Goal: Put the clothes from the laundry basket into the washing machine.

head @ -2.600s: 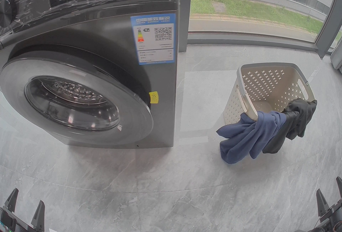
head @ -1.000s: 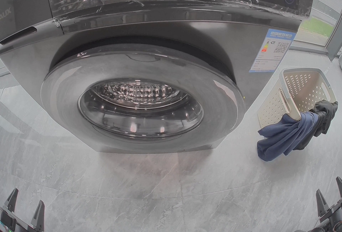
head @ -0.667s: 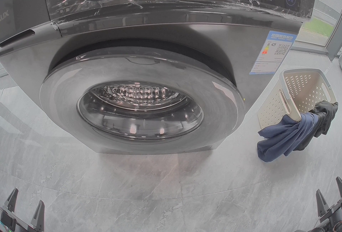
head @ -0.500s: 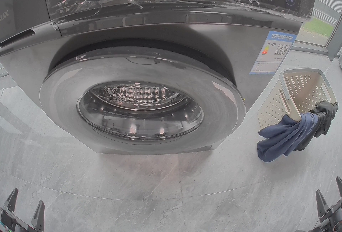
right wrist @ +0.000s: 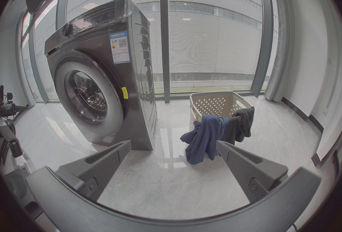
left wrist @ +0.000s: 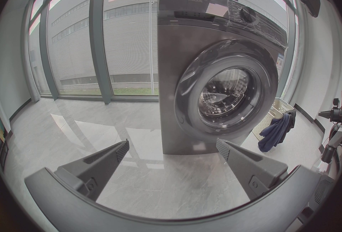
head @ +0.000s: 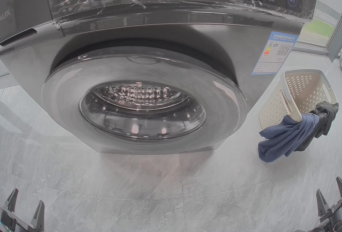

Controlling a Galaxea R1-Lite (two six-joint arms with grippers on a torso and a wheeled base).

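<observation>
Facing the shut door (head: 142, 111) of the washing machine (head: 199, 35), we hold left tool (left wrist: 171, 143) and right tool (right wrist: 172, 143) low, both spread open and empty. The clothes (head: 285, 136) drape over the laundry basket (head: 272, 115) beside it; best open that door fully first.

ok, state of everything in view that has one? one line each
washing machine door: shut
laundry basket: upright on the floor, to the robot's right of the machine
blue garment: draped over the basket's near rim, hanging down outside
black garment: draped over the same rim, beside the blue one
left gripper: open, empty
right gripper: open, empty
</observation>
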